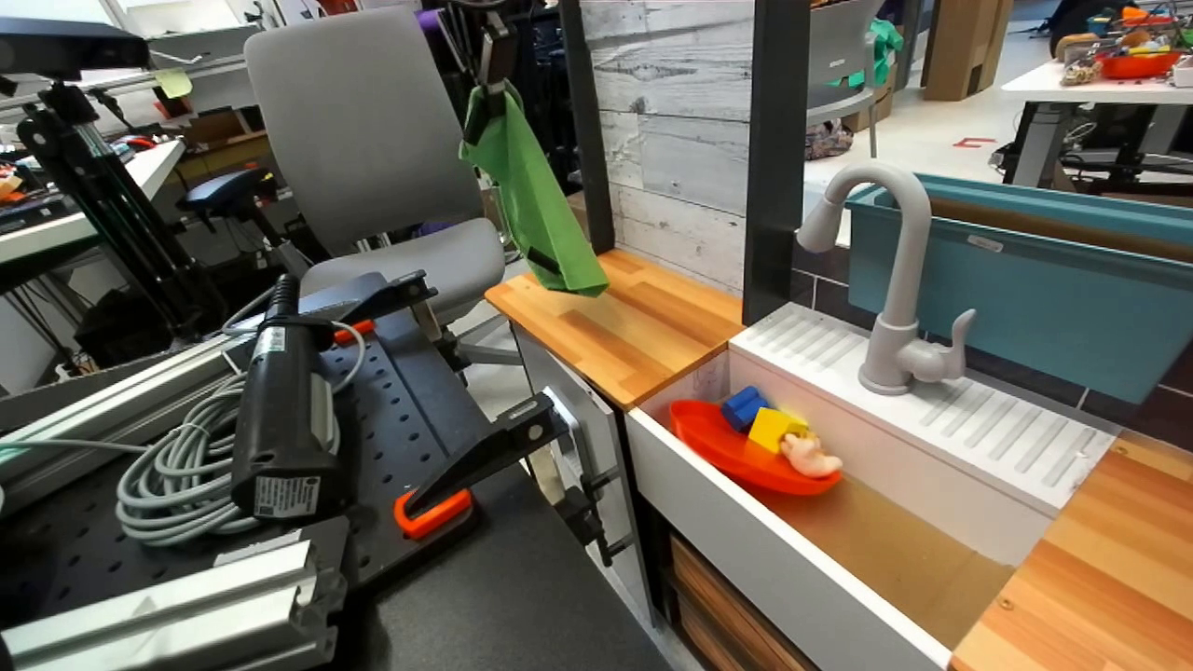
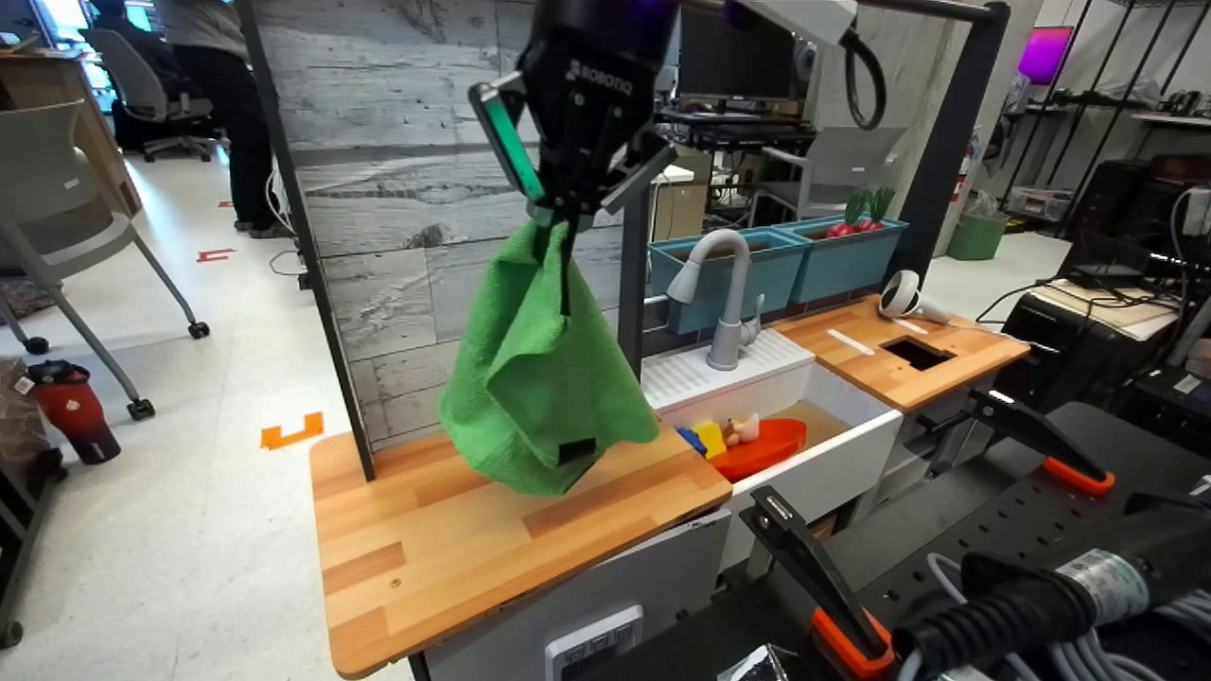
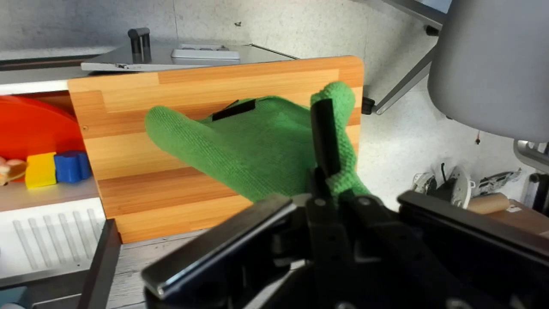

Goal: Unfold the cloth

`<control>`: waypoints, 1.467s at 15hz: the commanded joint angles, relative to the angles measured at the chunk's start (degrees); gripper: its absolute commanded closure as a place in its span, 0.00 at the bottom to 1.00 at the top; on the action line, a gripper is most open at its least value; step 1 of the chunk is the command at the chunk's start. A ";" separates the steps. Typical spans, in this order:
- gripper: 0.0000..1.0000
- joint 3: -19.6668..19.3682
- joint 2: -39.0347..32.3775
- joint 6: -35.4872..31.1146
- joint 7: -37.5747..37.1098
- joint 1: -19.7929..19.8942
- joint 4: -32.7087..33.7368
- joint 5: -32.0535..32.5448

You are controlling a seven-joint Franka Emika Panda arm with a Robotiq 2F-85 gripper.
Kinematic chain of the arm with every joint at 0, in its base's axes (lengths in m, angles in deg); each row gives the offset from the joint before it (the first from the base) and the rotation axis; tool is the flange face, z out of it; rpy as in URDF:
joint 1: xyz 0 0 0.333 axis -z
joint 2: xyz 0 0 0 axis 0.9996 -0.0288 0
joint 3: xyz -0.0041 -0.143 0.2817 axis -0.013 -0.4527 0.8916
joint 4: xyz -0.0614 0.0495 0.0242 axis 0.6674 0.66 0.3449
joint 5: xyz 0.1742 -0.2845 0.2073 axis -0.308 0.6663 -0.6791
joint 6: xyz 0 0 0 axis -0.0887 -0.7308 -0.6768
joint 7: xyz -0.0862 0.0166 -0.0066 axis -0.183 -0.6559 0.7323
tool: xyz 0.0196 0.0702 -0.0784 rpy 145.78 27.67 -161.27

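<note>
- The green cloth (image 2: 539,378) is hanging bunched over the wooden counter (image 2: 445,558) (perhaps brushing it; I'm not seeing the gap clearly).
- My nearly closed pincer (image 2: 558,223) is pinching only its top.
- Lowering straight, I'd be risking heaped folds.

Bright light is recorded on the floor (image 2: 222,530), while the gripper (image 3: 336,201) is rendered blurred in the wrist view.

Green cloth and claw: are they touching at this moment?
Touching: an exterior view shows the claw shut on the green cloth, which hangs in folds below it.
</note>
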 commanded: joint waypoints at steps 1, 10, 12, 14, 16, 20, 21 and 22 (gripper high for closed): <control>0.99 0.31 0.68 -0.37 8.31 5.10 -1.70 -8.66; 0.99 -0.45 -11.15 -0.45 13.55 8.99 4.48 -8.83; 0.99 -0.52 -14.25 -0.35 12.16 8.00 6.17 -5.89; 0.99 -0.93 -16.77 -0.11 10.16 6.48 7.95 -2.10; 0.99 -1.35 -18.79 0.57 7.76 5.11 10.30 1.38; 0.99 -2.24 -21.45 1.35 2.44 2.23 15.35 6.52; 0.99 -2.44 -22.04 1.58 1.51 1.71 16.69 7.49; 0.99 -2.70 -22.56 1.56 0.54 1.15 18.02 8.30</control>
